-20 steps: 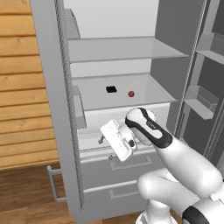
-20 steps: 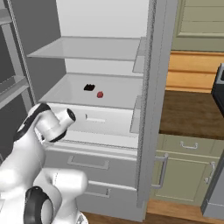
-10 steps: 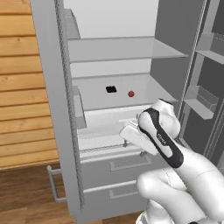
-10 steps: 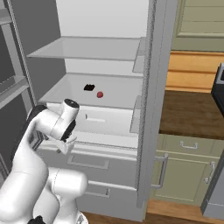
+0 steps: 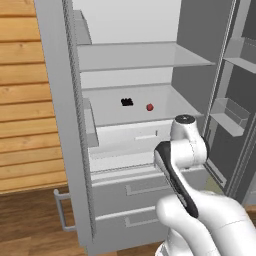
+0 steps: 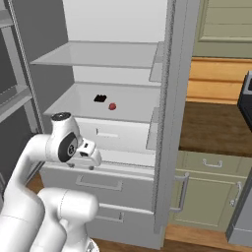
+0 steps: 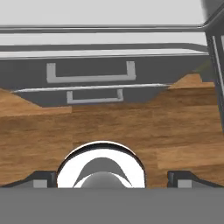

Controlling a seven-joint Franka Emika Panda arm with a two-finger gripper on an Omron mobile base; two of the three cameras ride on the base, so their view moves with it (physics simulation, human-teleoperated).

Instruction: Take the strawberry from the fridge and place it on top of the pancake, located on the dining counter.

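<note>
The fridge (image 5: 110, 107) stands open in front of me. On its middle shelf lies the strawberry (image 5: 149, 107) (image 6: 112, 106), a tiny red berry just right of a small flat black object (image 5: 127, 102). My gripper (image 6: 82, 166) hangs below that shelf, in front of the pale inner drawer, and points down. In the hand view my gripper (image 7: 112, 179) is open, its fingertips (image 7: 43, 177) far apart with nothing between them, looking down at the bottom drawers (image 7: 87, 72) and wooden floor. The pancake and the dining counter are out of view.
The fridge's right door (image 5: 230, 115) with its bins stands open beside my arm. The left door's edge (image 5: 65, 125) rises close on the other side. A dark brown countertop (image 6: 216, 128) on olive-green cabinets sits right of the fridge. Two bottom drawers (image 5: 135, 190) lie under the gripper.
The arm has swung so that the hand, which lay in front of the inner drawer, now points down at the floor. The jaws have stayed open. The strawberry has not moved.
</note>
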